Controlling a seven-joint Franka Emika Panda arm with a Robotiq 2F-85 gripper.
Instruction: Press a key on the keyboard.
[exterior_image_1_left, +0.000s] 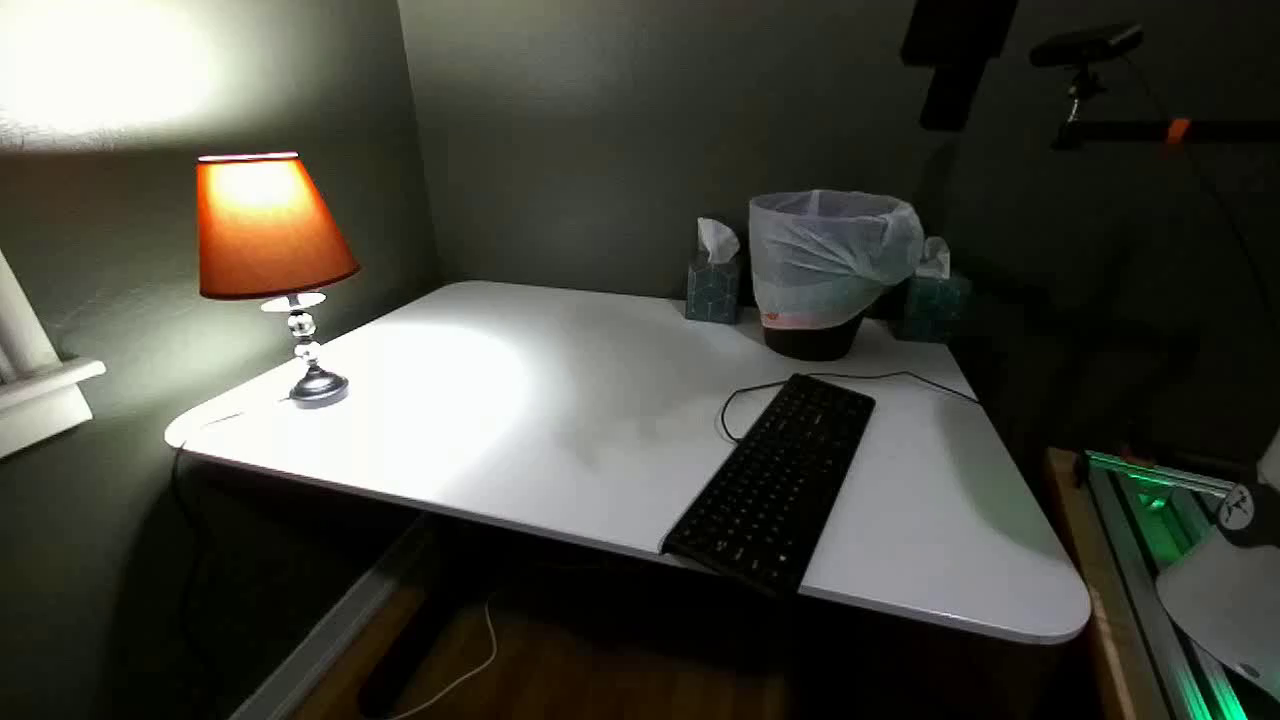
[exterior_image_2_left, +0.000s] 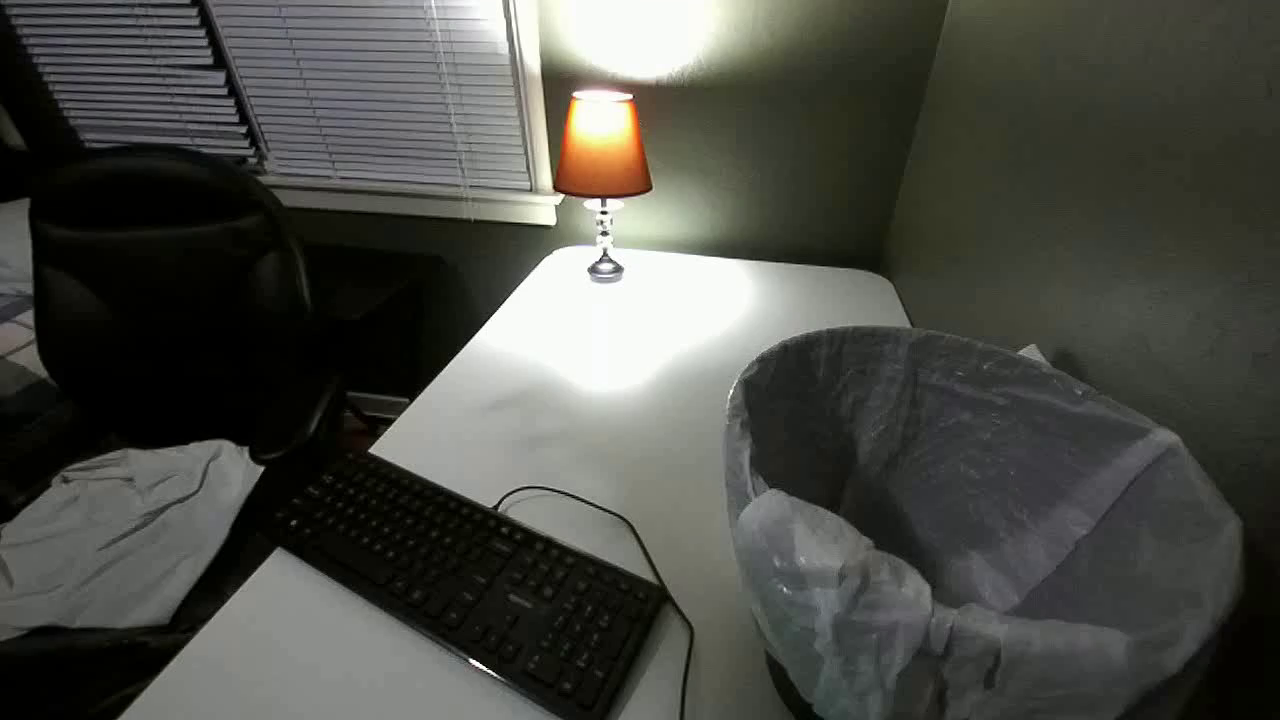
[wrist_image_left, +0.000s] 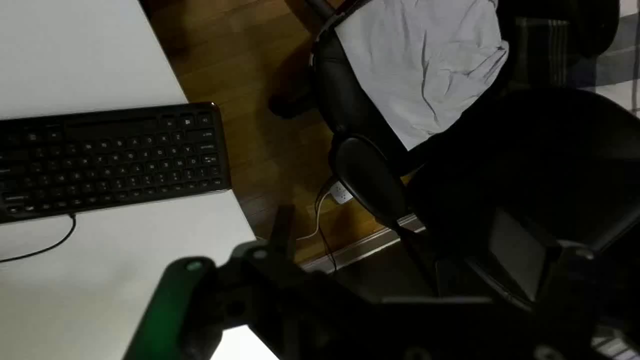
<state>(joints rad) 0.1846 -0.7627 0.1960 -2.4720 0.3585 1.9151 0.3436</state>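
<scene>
The black keyboard (exterior_image_1_left: 775, 480) lies on the white desk, one end jutting over the desk's front edge. It shows in both exterior views (exterior_image_2_left: 470, 580), with its thin dark cable (exterior_image_2_left: 600, 508) running across the desk. In the wrist view the keyboard (wrist_image_left: 110, 160) is at the left, partly cut off by the frame edge. My gripper (wrist_image_left: 407, 245) is dark and blurred along the bottom of the wrist view. Its fingers stand wide apart with nothing between them. It is apart from the keyboard, off to its side. The gripper is not clearly seen in the exterior views.
A bin with a white liner (exterior_image_1_left: 830, 260) stands at the desk's back, with tissue boxes (exterior_image_1_left: 712, 285) beside it. A lit orange lamp (exterior_image_1_left: 270, 230) stands at the far corner. A black chair with grey cloth (wrist_image_left: 425, 65) is by the desk's front edge (wrist_image_left: 170, 65).
</scene>
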